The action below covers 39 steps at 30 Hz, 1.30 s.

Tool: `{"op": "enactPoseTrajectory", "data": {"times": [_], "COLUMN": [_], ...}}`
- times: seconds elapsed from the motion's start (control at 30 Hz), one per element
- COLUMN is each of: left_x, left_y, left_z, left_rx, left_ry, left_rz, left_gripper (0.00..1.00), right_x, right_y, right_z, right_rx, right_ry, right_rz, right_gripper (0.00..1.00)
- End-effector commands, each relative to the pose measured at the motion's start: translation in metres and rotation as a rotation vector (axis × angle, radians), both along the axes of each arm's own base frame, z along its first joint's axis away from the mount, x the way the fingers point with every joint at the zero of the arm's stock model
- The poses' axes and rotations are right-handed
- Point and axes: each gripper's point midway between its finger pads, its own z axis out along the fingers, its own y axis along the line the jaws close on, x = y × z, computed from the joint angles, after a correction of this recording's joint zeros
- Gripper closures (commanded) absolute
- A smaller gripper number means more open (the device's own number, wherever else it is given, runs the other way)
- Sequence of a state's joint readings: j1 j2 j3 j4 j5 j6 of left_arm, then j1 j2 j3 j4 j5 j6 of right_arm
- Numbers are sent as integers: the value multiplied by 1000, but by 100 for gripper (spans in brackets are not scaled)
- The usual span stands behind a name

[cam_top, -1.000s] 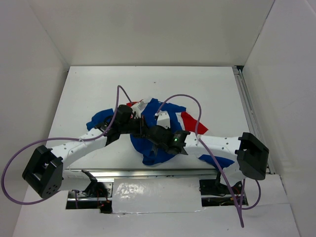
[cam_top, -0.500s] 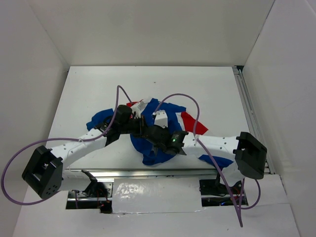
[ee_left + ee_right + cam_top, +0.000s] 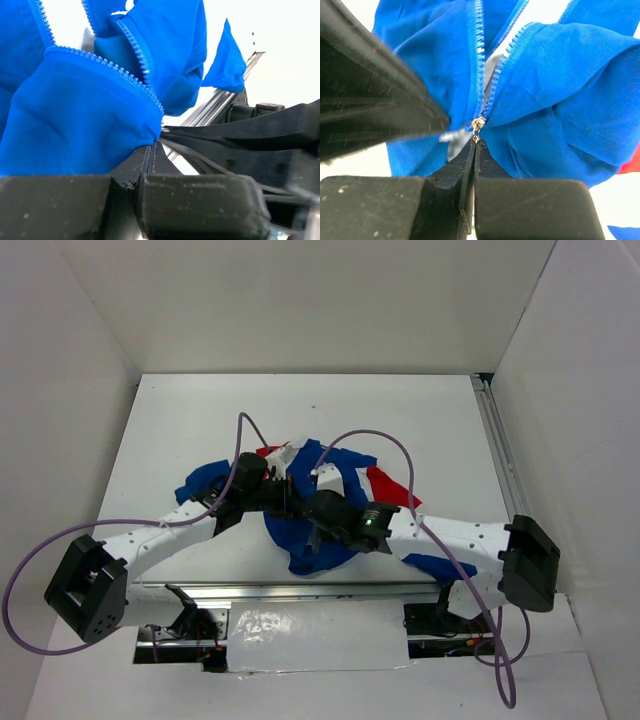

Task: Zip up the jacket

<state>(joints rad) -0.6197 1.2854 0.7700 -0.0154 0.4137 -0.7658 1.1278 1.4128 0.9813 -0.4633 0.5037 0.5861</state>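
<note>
Top view: jacket (image 3: 300,540) lies bunched at mid-counter (image 3: 400,410), both arms converging on it

Change over the last second: the right arm's elbow block sits further right and nearer the front edge than before, and its wrist has drifted the same way by a small amount. The left arm holds the same pose. Fabric outline looks almost unchanged.

Right gripper (image 3: 475,145): fingers pressed together, pinching the small metal zipper pull (image 3: 478,123) right at the tips. Above the pull the two rows of teeth (image 3: 480,55) spread apart in a V, so the front is open above this point.

Left gripper (image 3: 152,150): fingers pressed together on the blue hem, just under a toothed edge (image 3: 107,65). It looks like the anchor hold.

Reading: the right arm's shift looks like a repositioning or a tension-taking move, not a real zip stroke, as the teeth above the pull are not yet joined. Task judged barely begun.

Next needed, in my judgement: draw the pull along the teeth while the left hold keeps the hem taut. Risk: bunched cloth feeding into the slider, or the thin pull slipping from the tips
</note>
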Motion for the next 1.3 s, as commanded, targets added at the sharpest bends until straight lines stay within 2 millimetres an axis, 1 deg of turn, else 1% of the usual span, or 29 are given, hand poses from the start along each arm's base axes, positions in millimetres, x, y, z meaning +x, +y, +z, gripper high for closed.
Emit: {"op": "enactPoseTrajectory", "data": {"times": [0.0,0.03,0.07,0.1,0.17,0.2,0.23,0.27,0.33,0.4,0.43,0.5,0.57,0.6,0.63,0.67,0.7,0.73,0.77,0.8,0.83,0.87,0.9,0.97,1.0,1.1,1.13,1.23,1.27], "left_x": [1,0,0,0,-3,-5,-9,-9,-13,-14,-15,-14,-17,-18,-18,-17,-14,-15,-13,-11,-11,-10,-9,-10,-12,-21,-24,-34,-40], "left_y": [-3,-2,-2,-1,0,1,1,0,0,-1,-1,-1,-3,-4,-4,-4,-5,-2,-2,-2,-2,-1,-1,3,6,12,15,21,24], "left_z": [1,-1,-3,-4,-7,-8,-8,-5,-5,-4,-5,-8,-8,-11,-10,-12,-6,-9,-8,-3,0,2,9,13,17,25,25,36,38], "left_rx": [5,8,12,16,18,20,14,4,-9,-13,-9,3,6,17,14,21,21,39,44,39,35,34,26,26,22,-3,-5,-59,-82], "left_ry": [-49,-43,-41,-43,-42,-47,-47,-69,-74,-90,-96,-90,-100,-95,-97,-82,-83,-59,-58,-64,-64,-66,-82,-76,-87,-57,-39,-33,-41], "left_rz": [-38,-37,-33,-35,-43,-55,-69,-84,-103,-114,-127,-125,-151,-149,-156,-140,-130,-119,-107,-100,-92,-84,-73,-49,-37,2,16,50,53], "left_gripper": [100,100,100,100,100,100,100,100,100,100,100,100,100,100,100,100,91,82,76,62,55,54,50,48,45,42,42,40,33], "right_x": [-11,-9,-3,-11,-9,-14,-13,-7,-12,-16,-15,-15,-6,-8,-2,-2,-3,-4,-7,-5,-8,-10,-9,-9,-10,-10,-8,-10,-8], "right_y": [-8,-11,-18,-12,-12,-7,-5,-8,2,8,7,7,3,-1,-5,-7,-8,-7,-8,-5,-3,-2,-1,3,4,12,15,23,26], "right_z": [23,25,31,32,41,44,48,45,56,67,72,79,81,78,75,75,71,71,65,65,62,58,59,55,53,52,51,53,57], "right_rx": [9,16,18,67,143,202,242,268,369,464,483,503,463,432,405,398,393,399,397,411,419,420,428,443,446,477,483,524,548], "right_ry": [54,58,56,114,173,215,233,266,323,368,363,358,322,325,309,309,326,330,349,343,358,368,364,374,379,402,410,427,415], "right_rz": [159,165,194,248,310,343,366,364,428,518,535,557,523,507,475,471,460,457,461,463,479,476,481,498,506,533,536,560,570], "right_gripper": [100,100,100,100,100,100,100,100,100,100,100,100,100,100,100,100,100,100,100,100,100,100,100,100,100,100,100,100,100]}}
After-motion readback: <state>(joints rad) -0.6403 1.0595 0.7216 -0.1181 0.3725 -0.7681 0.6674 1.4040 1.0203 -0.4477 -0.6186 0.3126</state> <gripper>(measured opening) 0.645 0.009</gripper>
